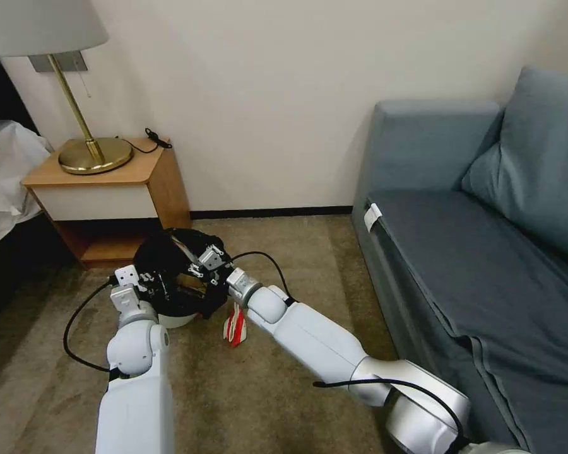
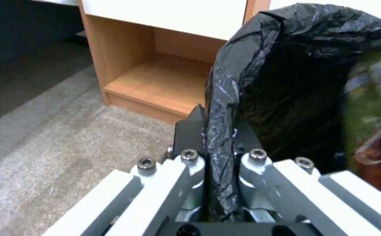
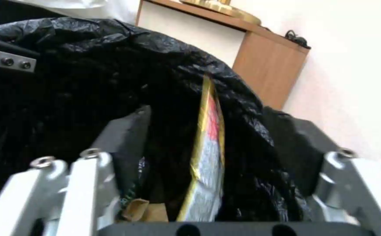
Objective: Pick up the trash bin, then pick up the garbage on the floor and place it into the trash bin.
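One trash bin (image 1: 170, 277) is seen left of centre, with one red-and-white packet (image 1: 235, 325) beside it on the floor. The bin's rim is clenched in the left gripper (image 2: 219, 154) jaws. The right gripper (image 3: 216, 144), jaws spread, is held at the bin's mouth around one gold snack wrapper (image 3: 205, 157).

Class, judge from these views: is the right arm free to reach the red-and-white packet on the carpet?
Probably yes. The red-and-white packet lies uncovered on the carpet beside the right forearm, but the right tool is open over the trash bin and would have to draw back first.

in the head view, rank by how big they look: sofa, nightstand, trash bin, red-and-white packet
1. sofa
2. nightstand
3. trash bin, nearer the camera, yet smaller
4. red-and-white packet
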Motion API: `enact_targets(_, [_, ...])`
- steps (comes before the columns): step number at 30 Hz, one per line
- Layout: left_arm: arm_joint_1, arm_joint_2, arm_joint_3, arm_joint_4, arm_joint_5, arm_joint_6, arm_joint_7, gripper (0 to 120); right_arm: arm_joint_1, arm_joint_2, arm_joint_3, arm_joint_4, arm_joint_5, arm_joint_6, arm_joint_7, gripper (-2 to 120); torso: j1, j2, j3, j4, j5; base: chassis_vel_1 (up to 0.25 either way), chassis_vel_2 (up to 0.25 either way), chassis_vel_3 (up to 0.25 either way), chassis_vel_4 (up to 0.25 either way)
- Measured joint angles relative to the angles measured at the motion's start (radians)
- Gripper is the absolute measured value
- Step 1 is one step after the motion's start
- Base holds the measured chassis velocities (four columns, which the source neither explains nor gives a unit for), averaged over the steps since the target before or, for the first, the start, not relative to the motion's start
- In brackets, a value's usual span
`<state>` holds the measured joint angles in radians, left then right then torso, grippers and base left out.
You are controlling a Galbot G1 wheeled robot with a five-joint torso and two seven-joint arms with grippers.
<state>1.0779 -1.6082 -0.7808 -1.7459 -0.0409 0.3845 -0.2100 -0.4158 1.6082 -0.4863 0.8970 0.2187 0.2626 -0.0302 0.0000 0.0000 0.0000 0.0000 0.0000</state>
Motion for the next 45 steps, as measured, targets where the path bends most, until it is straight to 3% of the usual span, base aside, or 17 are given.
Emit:
enact_targets(2, [0.0, 0.0, 0.001, 0.0, 0.0, 0.0, 0.0, 4, 0.0, 0.0, -0.001, 0.001, 0.0, 0.0, 0.0, 81, 0.0, 0.0, 0.0, 0.0, 0.0, 0.0, 0.0, 0.0, 0.0])
enact_targets(4, [-0.001, 0.0, 0.001, 0.0, 0.0, 0.0, 0.0, 4, 0.001, 0.0, -0.001, 0.002, 0.0, 0.0, 0.0, 84, 0.0, 0.0, 0.0, -0.0001, 0.0, 0.0, 0.0, 0.0, 0.0])
enact_targets(5, [-0.001, 0.0, 0.001, 0.0, 0.0, 0.0, -0.001, 4, 0.004, 0.0, 0.001, 0.004, 0.0, -0.001, 0.0, 92, 0.0, 0.0, 0.0, 0.0, 0.0, 0.0, 0.0, 0.0, 0.0])
enact_targets(8, [-0.001, 0.0, 0.001, 0.0, 0.0, 0.0, -0.001, 4, 0.01, 0.0, 0.016, 0.011, 0.0, -0.001, 0.001, 99, 0.0, 0.0, 0.0, 0.0, 0.0, 0.0, 0.0, 0.0, 0.0])
enact_targets(21, [-0.003, 0.0, -0.021, -0.002, -0.005, 0.0, 0.011, 4, 0.106, 0.0, 0.171, 0.015, 0.026, -0.059, 0.094, 100, 0.0, 0.0, 0.0, -0.0001, 0.0, 0.0, 0.0, 0.0, 0.0])
enact_targets(30, [-0.003, 0.009, -0.044, -0.017, -0.021, 0.005, 0.019, 4, 0.102, 0.0, 0.244, -0.018, 0.032, -0.108, 0.146, 100, 0.0, 0.0, 0.0, -0.0001, 0.0, 0.0, 0.0, 0.0, 0.0])
enact_targets(36, [0.0, 0.013, -0.051, -0.035, -0.032, 0.011, 0.02, 4, 0.064, 0.0, 0.271, -0.034, 0.079, -0.209, 0.191, 100, 0.0, 0.0, 0.0, 0.0, 0.0, 0.0, 0.0, 0.0, 0.0])
enact_targets(39, [0.001, 0.013, -0.056, -0.046, -0.037, 0.014, 0.021, 4, 0.028, 0.0, 0.285, -0.051, 0.123, -0.319, 0.202, 100, 0.0, 0.0, 0.0, -0.0001, 0.0001, 0.0, 0.0, 0.0, 0.0])
enact_targets(42, [0.002, 0.013, -0.056, -0.049, -0.038, 0.015, 0.021, 4, 0.018, 0.0, 0.287, -0.057, 0.145, -0.353, 0.203, 100, 0.0, 0.0, 0.0, -0.0001, 0.0, 0.0, 0.0, 0.0, 0.0])
enact_targets(45, [0.004, 0.011, -0.057, -0.06, -0.039, 0.018, 0.021, 4, -0.013, 0.0, 0.29, -0.077, 0.192, -0.449, 0.196, 100, 0.0, 0.0, 0.0, -0.0001, 0.0, 0.0, 0.0, 0.0, 0.0])
